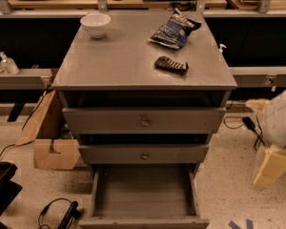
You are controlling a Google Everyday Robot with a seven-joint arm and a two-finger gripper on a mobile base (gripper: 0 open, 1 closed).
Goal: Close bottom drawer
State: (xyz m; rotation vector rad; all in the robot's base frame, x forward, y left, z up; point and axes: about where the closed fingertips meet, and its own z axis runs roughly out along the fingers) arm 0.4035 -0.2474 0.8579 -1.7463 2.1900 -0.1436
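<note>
The grey cabinet (pixel 143 66) has three drawers. The bottom drawer (pixel 143 191) is pulled far out towards me, and its shallow box shows empty. Its slim front panel (pixel 144 222) lies at the bottom edge of the view, and its knob is hidden. The two drawers above, each with a small brass knob (pixel 144 122), are nearly pushed in. My gripper (pixel 270 165), a cream and white shape, hangs low to the right of the cabinet. It is apart from the open drawer and level with it.
On the cabinet top are a white bowl (pixel 95 24), a blue chip bag (pixel 174 28) and a dark snack bar (pixel 171 65). A cardboard box (pixel 52 142) stands on the floor at left. Cables (pixel 57 213) lie at the bottom left and a cable (pixel 250 125) at right.
</note>
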